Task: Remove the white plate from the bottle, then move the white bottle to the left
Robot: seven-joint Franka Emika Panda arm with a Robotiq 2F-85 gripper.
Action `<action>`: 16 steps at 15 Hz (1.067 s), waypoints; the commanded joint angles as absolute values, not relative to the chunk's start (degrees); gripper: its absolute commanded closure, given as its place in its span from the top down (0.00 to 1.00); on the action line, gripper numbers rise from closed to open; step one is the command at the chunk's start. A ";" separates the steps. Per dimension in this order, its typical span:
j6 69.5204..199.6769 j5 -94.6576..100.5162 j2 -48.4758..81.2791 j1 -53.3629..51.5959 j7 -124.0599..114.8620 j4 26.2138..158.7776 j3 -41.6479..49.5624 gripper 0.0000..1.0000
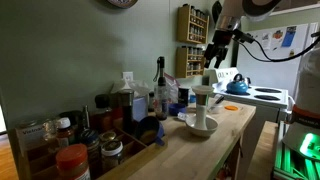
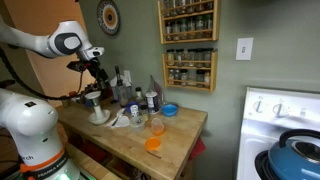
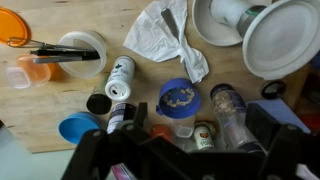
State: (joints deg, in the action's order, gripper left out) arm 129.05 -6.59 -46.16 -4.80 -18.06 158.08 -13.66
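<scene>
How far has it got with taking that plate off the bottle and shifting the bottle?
Nothing looks done yet. The white plate sits on the white bottle, which stands in a bowl. In hand: the fingers hang high above the counter, open and empty. Left: lifting the plate off, then moving the bottle left.

The white plate (image 1: 204, 91), a small flat round disc, is seen lying level on top of the white bottle (image 1: 203, 108). The slim bottle is set upright inside a shallow white bowl (image 1: 200, 130) on the wooden counter (image 1: 228, 122).
</scene>
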 commanded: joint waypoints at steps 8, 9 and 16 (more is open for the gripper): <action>128.81 -6.25 -45.61 -5.08 -18.27 159.21 -13.32 1.00; 128.81 -6.25 -45.61 -5.08 -18.27 159.21 -13.32 1.00; 122.12 -6.02 -42.42 -6.34 -17.94 155.83 -14.42 1.00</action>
